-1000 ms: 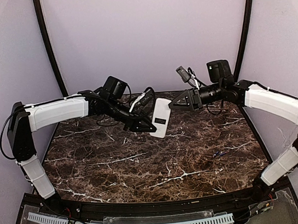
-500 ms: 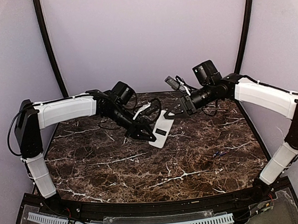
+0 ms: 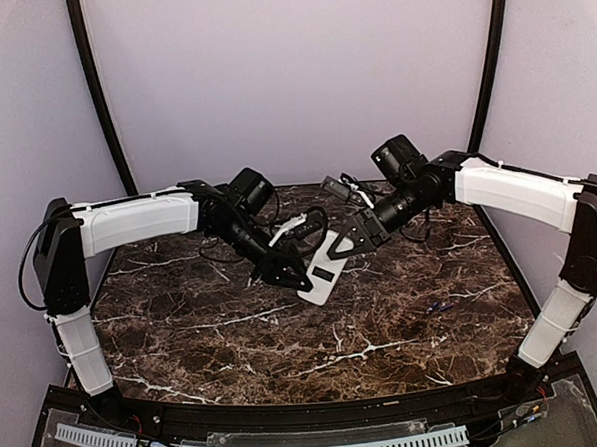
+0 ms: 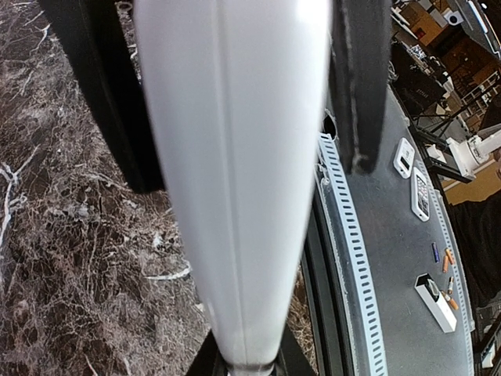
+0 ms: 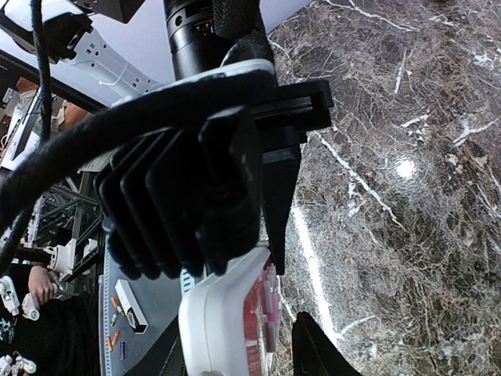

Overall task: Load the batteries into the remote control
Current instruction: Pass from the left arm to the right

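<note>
The remote has been lowered a little within the last second and is still held in mid-air, clear of the table. The white back is turned up and the dark battery recess is exposed. The remote is clamped edge-on by the left gripper. The right gripper has been moved in against the far end; whether it is gripping cannot be told. The batteries are lying on the table to the right, well apart. Loading is judged not started; a battery must be fetched next.
</note>
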Controlling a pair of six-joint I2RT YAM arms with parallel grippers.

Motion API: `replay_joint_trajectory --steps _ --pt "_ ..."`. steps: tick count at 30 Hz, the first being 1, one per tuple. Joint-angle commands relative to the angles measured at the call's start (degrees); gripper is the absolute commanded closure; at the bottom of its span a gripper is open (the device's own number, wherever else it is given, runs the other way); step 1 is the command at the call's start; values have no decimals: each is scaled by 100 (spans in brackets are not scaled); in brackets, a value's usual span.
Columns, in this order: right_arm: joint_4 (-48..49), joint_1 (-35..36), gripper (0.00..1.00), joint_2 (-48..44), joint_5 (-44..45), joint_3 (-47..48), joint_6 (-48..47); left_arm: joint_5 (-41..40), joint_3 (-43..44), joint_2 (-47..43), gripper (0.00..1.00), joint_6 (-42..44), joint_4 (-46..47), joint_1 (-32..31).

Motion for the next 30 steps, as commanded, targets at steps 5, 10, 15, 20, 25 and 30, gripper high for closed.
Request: replay_joint_trajectory --steps 5,10,15,20,25,30 --pt "-68 107 72 210 -295 211 -77 153 165 -41 100 219 -241 -54" --pt "-71 100 97 209 -290 213 -48 157 180 -48 100 233 -277 -58" --pt "3 30 100 155 -363 194 29 103 173 -136 83 47 -164 -32" --pt "558 -294 100 -46 -434 -169 414 -31 -130 -465 32 -670 766 283" --pt "1650 -748 100 -400 -529 -787 1174 -442 -1053 -1281 10 -2108 2948 674" --pt "3562 -1087 100 -749 -138 -1516 2365 -1394 -2152 -1791 2 -3753 5015 846"
